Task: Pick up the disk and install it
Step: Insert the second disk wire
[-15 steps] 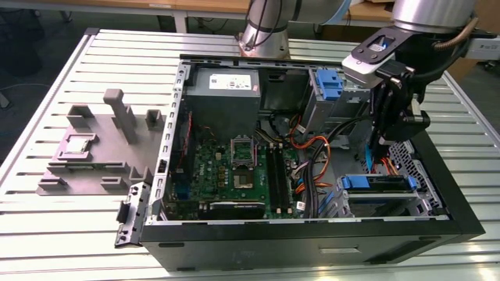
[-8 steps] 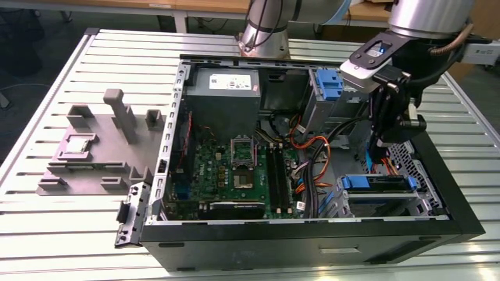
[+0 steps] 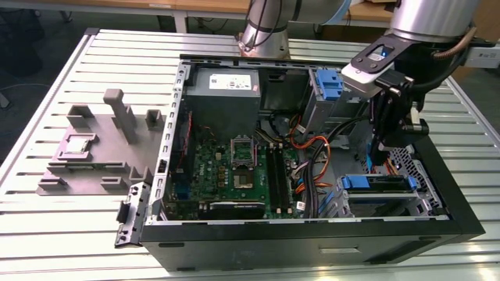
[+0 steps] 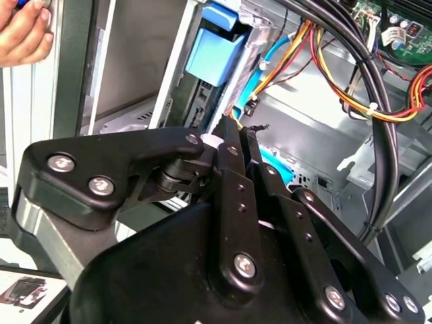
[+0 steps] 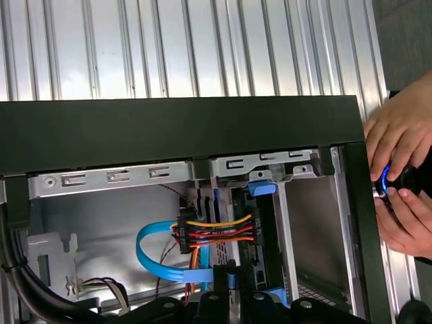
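Gripper (image 3: 388, 144) (jaws together) | over case bay | disk (image 3: 375, 183) apparently just beside

The disk (image 3: 380, 184) is standing on edge in the drive bay (image 3: 384, 206) at the near corner of the open computer case (image 3: 312, 246), on the exterior view's right. Its blue carrier rails are showing along its edges, framing a dark, greyish top edge. It is sitting upright, with the bay's grey metal just beside it.
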Controlling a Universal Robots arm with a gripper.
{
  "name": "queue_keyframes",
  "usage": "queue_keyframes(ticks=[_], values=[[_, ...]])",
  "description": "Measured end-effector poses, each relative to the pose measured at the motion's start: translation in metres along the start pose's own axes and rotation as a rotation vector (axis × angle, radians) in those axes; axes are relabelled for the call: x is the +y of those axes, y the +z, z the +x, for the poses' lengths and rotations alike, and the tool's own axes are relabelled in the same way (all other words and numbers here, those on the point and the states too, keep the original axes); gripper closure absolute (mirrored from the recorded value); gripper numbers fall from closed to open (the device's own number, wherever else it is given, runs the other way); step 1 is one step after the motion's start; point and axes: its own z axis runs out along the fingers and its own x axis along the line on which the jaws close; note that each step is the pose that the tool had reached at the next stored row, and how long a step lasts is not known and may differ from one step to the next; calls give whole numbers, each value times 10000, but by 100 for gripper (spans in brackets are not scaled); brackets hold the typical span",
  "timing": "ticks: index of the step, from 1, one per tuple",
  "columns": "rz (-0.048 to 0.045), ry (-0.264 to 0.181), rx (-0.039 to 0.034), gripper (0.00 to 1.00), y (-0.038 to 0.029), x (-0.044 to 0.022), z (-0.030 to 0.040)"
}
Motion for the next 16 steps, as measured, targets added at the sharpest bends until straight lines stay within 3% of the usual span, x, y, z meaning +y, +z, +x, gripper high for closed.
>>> queue_keyframes(ticks=[12,16], values=[[-137,28,51,84,-34,-23,-58],[-175,38,128,84,-11,-19,-120]])
